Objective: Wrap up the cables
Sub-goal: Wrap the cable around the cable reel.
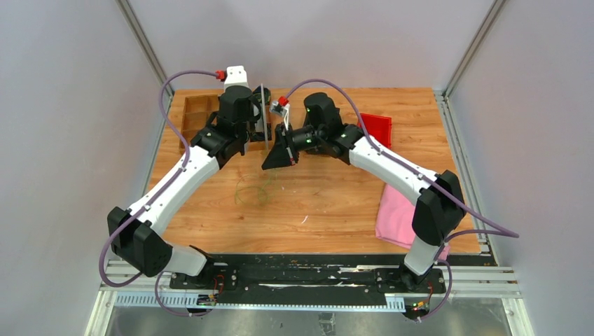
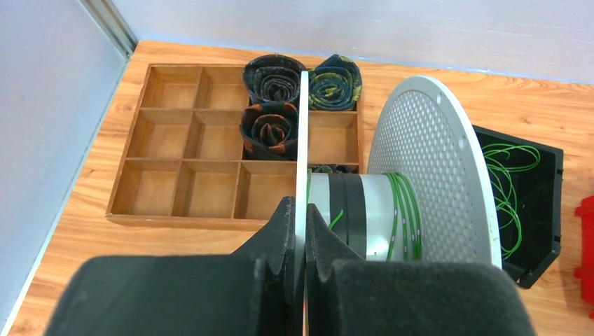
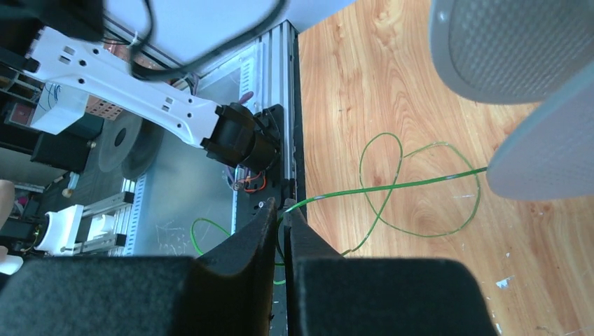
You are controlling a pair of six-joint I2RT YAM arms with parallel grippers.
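A grey spool [image 2: 431, 164] is held up in the air over the back of the table [image 1: 336, 203]. It has two perforated flanges, and a few turns of green cable [image 2: 403, 210] lie on its core. My left gripper [image 2: 301, 213] is shut on the thin edge of the spool's near flange [image 2: 302, 126]. My right gripper [image 3: 283, 210] is shut on a thin green cable [image 3: 392, 185] that runs taut to the spool [image 3: 553, 150]. Slack loops of the cable [image 1: 252, 189] lie on the table below. In the top view the right gripper [image 1: 281, 155] sits just right of the spool [image 1: 265, 115].
A wooden compartment tray [image 2: 182, 140] with rolled dark ties [image 2: 273, 77] sits at the back left. A black bin [image 2: 539, 210] holding more green wire [image 2: 511, 189] is right of the spool. A red piece [image 1: 376, 128] and a pink cloth [image 1: 396, 213] lie on the right.
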